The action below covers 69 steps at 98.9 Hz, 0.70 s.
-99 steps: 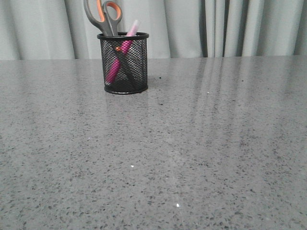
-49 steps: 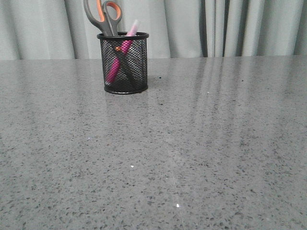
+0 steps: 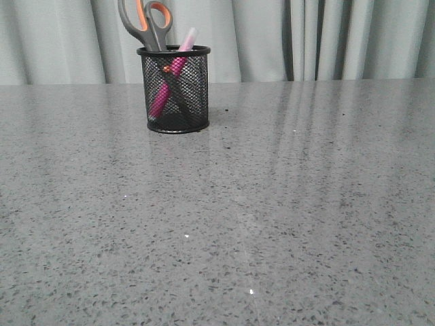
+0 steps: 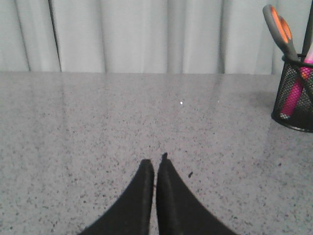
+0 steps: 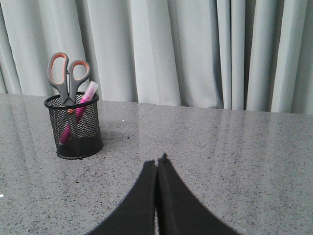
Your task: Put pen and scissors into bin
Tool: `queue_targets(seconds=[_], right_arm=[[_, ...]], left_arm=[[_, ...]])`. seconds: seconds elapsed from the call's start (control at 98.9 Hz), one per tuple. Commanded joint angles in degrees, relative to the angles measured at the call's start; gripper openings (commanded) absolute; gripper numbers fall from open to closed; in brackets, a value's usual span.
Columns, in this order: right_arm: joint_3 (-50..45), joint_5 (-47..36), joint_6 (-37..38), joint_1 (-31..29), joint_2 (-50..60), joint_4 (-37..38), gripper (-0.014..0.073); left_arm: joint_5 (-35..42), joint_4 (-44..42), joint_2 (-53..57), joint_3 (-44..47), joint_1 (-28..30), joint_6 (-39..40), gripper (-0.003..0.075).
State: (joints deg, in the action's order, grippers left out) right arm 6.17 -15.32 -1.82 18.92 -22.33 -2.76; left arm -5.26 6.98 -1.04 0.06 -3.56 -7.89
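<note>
Front view: pen and scissors both standing in the bin, near the far edge of the table, left of centre. Looks finished; nothing left but staying clear. Left gripper and right gripper closed on nothing, well apart from the bin. No visible change from a second ago.

No readable text or labels anywhere, apparently, in any view.
</note>
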Motion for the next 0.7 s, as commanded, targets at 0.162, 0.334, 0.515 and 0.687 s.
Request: queue_targets(seconds=[0.162, 0.334, 0.515, 0.687], right_arm=[[1.6, -4.2, -0.5, -0.3, -0.1, -0.1, -0.0069], [1.6, -4.2, -0.5, -0.3, -0.3, -0.1, -0.0069], [1.6, -4.2, -0.5, -0.3, -0.3, -0.1, -0.0069], [1.6, -4.2, -0.5, -0.3, -0.3, -0.1, -0.0069]], left_arm=[[7.5, -2.3, 3.2, 2.6, 0.2, 2.3, -0.0019], [5.3, -2.3, 3.2, 2.6, 0.2, 2.3, -0.0019], [5.3, -2.3, 3.2, 2.6, 0.2, 2.3, -0.0019], [5.3, -2.3, 3.2, 2.6, 0.2, 2.3, -0.0019]])
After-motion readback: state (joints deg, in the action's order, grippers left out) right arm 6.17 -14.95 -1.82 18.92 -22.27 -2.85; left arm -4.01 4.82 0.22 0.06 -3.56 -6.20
